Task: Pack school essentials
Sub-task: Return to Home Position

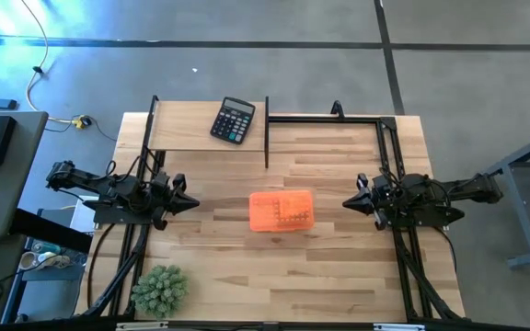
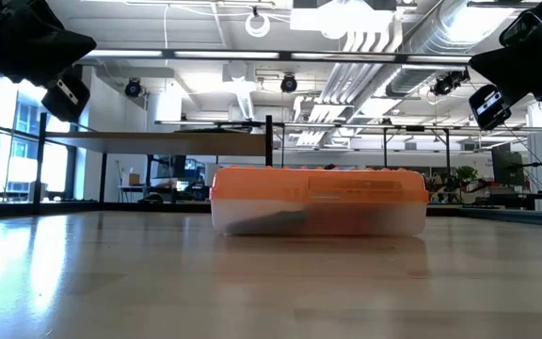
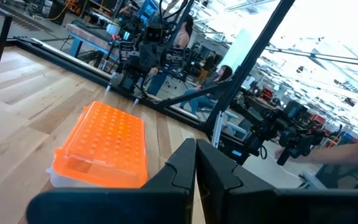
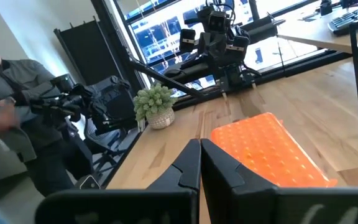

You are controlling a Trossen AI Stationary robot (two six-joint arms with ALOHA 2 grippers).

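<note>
The orange supply box [image 1: 281,211] sits closed at the middle of the desk [image 1: 339,276], its lid [image 2: 318,181] looking flush all round. Through the clear wall you can make out only a dark shape, so the school essentials inside cannot be told apart. The left pincer [image 1: 194,203] hangs well apart from the box on its left, fingers pressed together and holding nothing. The right pincer [image 1: 346,203] mirrors it on the other side, likewise closed and empty. With packing apparently done, the arms are already parked. Keep each one still, away from the box, so no finger clips the lid. If either moves again, mind the black frame posts [image 1: 266,138] and the raised shelf [image 1: 187,129] carrying the calculator [image 1: 233,120]. On the left, steer clear of the spiky plant [image 1: 160,290] at the near corner.
</note>
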